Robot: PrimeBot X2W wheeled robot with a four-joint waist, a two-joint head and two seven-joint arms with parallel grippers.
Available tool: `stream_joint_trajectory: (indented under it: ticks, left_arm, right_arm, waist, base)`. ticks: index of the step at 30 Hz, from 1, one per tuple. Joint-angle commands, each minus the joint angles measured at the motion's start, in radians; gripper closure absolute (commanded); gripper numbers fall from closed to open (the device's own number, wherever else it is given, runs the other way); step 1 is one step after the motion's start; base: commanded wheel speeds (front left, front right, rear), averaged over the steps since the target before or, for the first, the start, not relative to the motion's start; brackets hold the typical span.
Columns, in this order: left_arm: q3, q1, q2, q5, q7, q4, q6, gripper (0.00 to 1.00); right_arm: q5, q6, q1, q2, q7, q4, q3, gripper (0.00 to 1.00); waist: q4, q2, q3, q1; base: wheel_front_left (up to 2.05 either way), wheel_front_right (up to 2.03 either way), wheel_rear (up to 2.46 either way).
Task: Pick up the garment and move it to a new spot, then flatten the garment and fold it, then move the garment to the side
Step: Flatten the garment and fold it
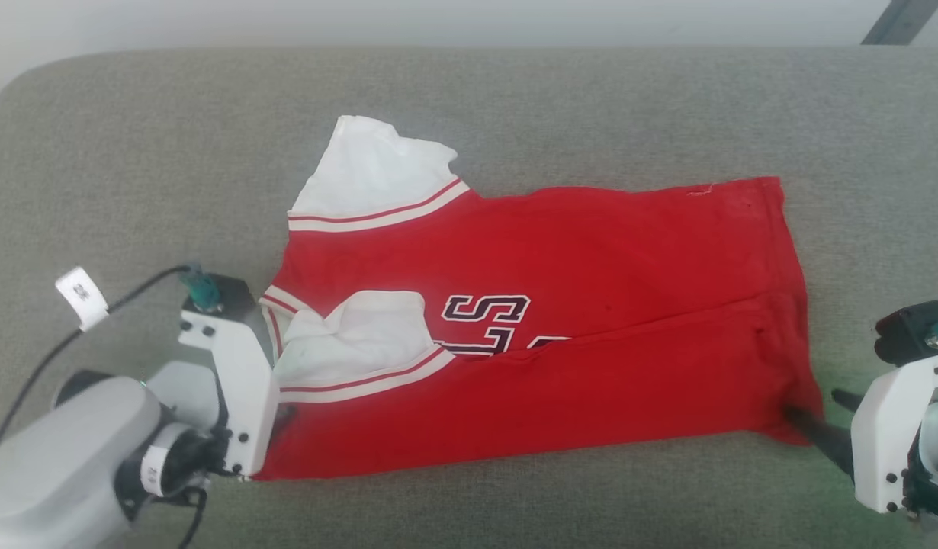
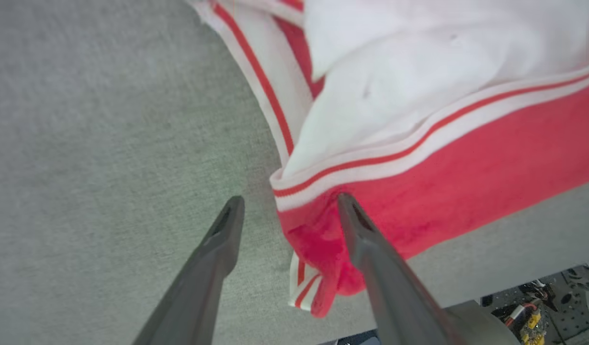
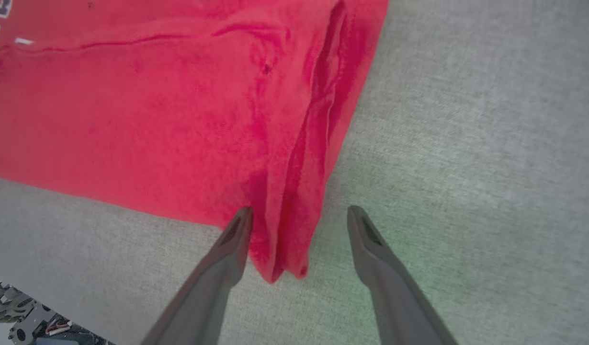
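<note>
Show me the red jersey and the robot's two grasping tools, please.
Red jersey T-shirt [image 1: 614, 252], head view, on its red body.
Left tool [image 2: 289, 200], left wrist view, midway between its fingertips.
Right tool [image 3: 299, 212], right wrist view, midway between its fingertips.

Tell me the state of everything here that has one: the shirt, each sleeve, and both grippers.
Garment: lying on the grey cushion, near long edge folded over part of the lettering.
Far sleeve: spread out flat.
Near sleeve: folded in, crumpled.
Left gripper: open, at the near collar-end corner.
Right gripper: open, straddling the near hem corner.
</note>
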Motion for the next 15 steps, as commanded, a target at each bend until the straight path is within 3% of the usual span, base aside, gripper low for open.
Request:
stream_joint_trajectory:
  ticks: [1,7,15]
  left_arm:
    - [0.008,-0.02,0.018,0.01,0.011,-0.029,0.015,0.0]
    - [0.029,-0.093,0.072,0.058,0.014,-0.121,0.021,0.0]
    - [0.063,-0.207,0.044,0.109,-0.061,-0.006,-0.067,0.0]
  right_arm:
    - [0.0,-0.001,-0.011,0.004,-0.023,-0.014,-0.006,0.0]
    - [-0.025,-0.001,-0.038,0.013,-0.15,-0.075,-0.015,0.0]
    - [-0.127,-0.001,-0.111,0.062,-0.506,-0.11,0.037,0.0]
  waist:
    - [-0.009,0.0,-0.008,0.0]
    - [-0.039,0.0,-0.017,0.0]
    - [-0.125,0.0,0.001,0.0]
  base:
    - [0.0,0.0,0.0]
    - [0.0,0.0,0.0]
    - [0.0,0.0,0.0]
